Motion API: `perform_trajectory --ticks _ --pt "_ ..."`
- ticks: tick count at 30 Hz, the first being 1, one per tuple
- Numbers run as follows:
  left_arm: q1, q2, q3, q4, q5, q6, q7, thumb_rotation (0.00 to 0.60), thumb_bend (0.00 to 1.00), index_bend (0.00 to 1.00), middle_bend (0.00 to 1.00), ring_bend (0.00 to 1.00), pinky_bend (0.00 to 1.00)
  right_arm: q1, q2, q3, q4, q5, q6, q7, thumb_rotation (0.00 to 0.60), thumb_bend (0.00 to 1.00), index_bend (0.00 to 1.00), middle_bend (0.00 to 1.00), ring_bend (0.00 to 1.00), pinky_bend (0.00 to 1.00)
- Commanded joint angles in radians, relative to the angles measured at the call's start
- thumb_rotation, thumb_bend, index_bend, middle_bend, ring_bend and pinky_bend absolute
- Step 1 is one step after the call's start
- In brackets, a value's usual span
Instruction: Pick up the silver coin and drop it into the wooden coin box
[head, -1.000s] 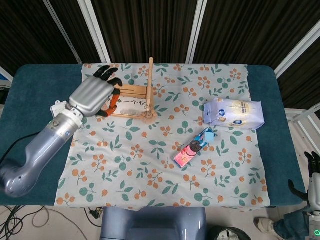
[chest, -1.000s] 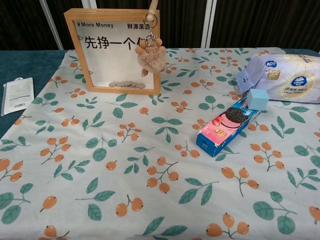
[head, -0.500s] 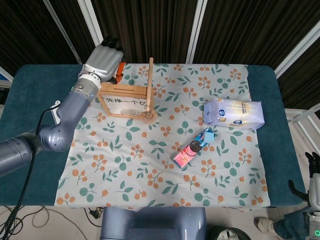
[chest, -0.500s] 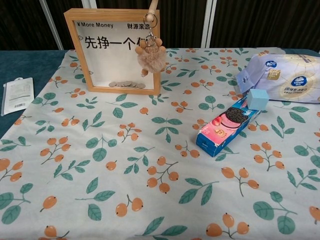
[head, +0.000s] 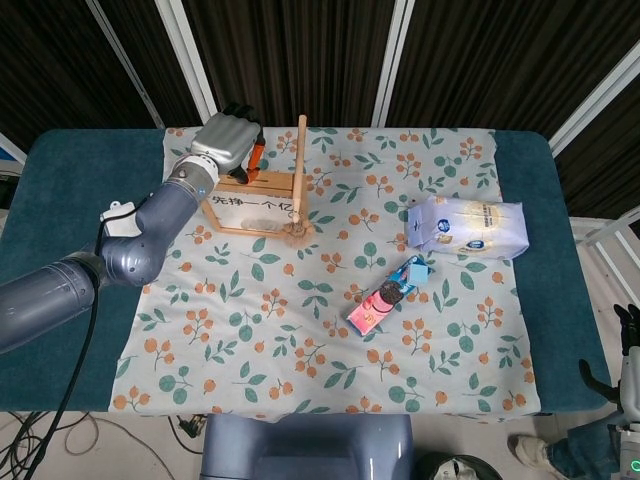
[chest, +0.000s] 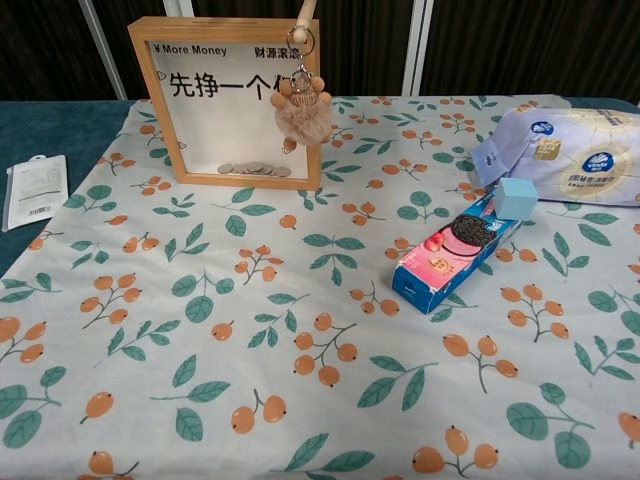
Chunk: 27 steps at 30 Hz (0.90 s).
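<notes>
One robot hand (head: 231, 143), the left, hovers over the wooden coin box (head: 252, 201), grip contents indiscernible; misalignment could drop any coin outside.

Wooden coin box (chest: 232, 100) reads "¥More Money", "先挣一个" (last character seemingly hidden)

A floral tablecloth (chest: 300, 330) covers the table. On it lie a pink-and-blue cookie box (chest: 450, 255), a small light-blue cube (chest: 516, 198) touching it, and a white tissue pack (chest: 565, 155). A white packet (chest: 32, 190) lies off the cloth's left edge.
</notes>
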Motion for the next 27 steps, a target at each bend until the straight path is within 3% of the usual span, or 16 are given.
perform_trajectory --ticks 1,12,27 --pt "-0.002 -0.005 0.015 0.007 0.010 -0.007 -0.016 0.600 0.56 0.63 0.25 0.00 0.00 0.000 0.000 0.000 -0.002 0.002 -0.001 -0.001 0.600 0.37 0.10 0.05 0.00 0.00" --pt "-0.015 -0.059 0.061 0.070 0.051 -0.054 -0.082 0.600 0.58 0.61 0.24 0.00 0.00 -0.001 -0.001 0.001 -0.001 0.002 0.003 0.002 0.600 0.37 0.10 0.05 0.00 0.00" --pt "-0.029 -0.079 0.108 0.097 0.072 -0.031 -0.107 0.600 0.53 0.57 0.21 0.00 0.00 -0.002 0.001 0.002 -0.001 0.001 0.005 0.004 0.600 0.37 0.10 0.05 0.00 0.00"
